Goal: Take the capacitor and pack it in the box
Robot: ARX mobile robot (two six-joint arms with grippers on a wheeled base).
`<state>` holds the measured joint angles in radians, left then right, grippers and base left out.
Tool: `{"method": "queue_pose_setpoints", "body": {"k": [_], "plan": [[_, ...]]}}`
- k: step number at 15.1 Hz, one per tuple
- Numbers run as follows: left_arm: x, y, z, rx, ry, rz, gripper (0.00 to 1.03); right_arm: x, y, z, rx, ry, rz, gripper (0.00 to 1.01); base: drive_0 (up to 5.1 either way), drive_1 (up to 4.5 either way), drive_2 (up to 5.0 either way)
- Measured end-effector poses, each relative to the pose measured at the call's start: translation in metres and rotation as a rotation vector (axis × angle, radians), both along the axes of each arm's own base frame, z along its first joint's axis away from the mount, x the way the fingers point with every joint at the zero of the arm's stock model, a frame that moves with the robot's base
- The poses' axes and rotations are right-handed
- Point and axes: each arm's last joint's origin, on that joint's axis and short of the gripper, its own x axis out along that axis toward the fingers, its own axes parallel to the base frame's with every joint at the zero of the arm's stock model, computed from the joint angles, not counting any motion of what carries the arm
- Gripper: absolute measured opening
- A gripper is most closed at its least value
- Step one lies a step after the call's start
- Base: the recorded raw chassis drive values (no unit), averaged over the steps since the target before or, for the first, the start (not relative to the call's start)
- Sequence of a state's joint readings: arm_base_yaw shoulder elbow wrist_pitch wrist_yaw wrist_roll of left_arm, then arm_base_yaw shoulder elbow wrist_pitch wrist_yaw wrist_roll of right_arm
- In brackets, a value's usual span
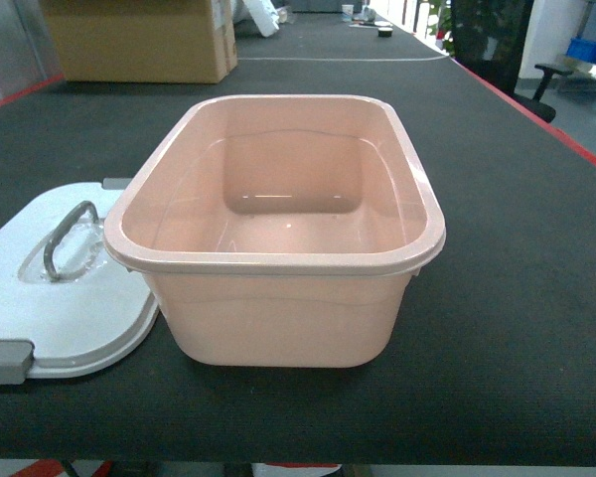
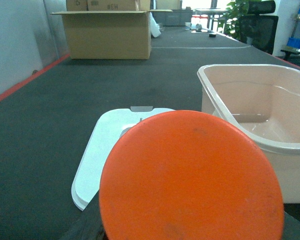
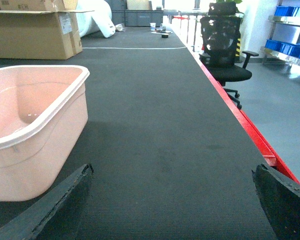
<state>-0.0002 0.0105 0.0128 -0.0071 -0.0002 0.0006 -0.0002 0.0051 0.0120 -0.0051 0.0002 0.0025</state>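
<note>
Dark ribbed table mat w/ pale pink rounded plastic tub in the middle, white lid w/ grey handle flat just left of it. Left gripper clamps the orange-red cylinder capacitor right up against its cam, beside the tub. Right gripper jaws spread wide, holding nothing

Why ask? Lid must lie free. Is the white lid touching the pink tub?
Cannot tell. Head view: the tub rim overhangs the lid edge; left wrist view: the orange cylinder hides it.

box near the table's front edge; lid flat, just left of it; cardboard box behind, far-left; chair beyond the right edge.
</note>
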Motion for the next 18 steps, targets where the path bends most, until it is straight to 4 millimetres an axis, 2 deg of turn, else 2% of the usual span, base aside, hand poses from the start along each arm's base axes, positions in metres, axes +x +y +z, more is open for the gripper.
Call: {"method": "queue_pose_setpoints", "body": {"k": [7,8,10,11,12,13,15,18], "plan": [[0.000,0.000,0.000,0.000,0.000,0.000,0.44,0.000,0.000,0.000,0.000,0.000,0.000,0.98,0.0,0.00,0.0],[0.001,-0.001,-0.002,0.009,0.060,0.085,0.44,0.000,0.000,0.000,0.000,0.000,0.000,0.98,0.0,0.00,0.0],[0.021,-0.012,0.004,0.061,0.111,0.258,0.44,0.000,0.000,0.000,0.000,0.000,0.001,0.98,0.0,0.00,0.0],[0.036,-0.012,0.014,0.076,0.092,0.315,0.44,0.000,0.000,0.000,0.000,0.000,-0.001,0.98,0.0,0.00,0.0],[0.081,-0.024,0.053,0.083,-0.020,0.248,0.44,0.000,0.000,0.000,0.000,0.000,0.000,0.98,0.0,0.00,0.0],[0.107,-0.034,0.069,0.088,-0.054,0.194,0.44,0.000,0.000,0.000,0.000,0.001,0.000,0.98,0.0,0.00,0.0],[0.151,-0.063,0.080,0.103,-0.031,0.084,0.44,0.000,0.000,0.000,0.000,0.001,0.000,0.98,0.0,0.00,0.0],[0.193,-0.105,0.082,0.103,0.000,-0.036,0.44,0.000,0.000,0.000,0.000,0.001,0.000,0.98,0.0,0.00,0.0]]}}
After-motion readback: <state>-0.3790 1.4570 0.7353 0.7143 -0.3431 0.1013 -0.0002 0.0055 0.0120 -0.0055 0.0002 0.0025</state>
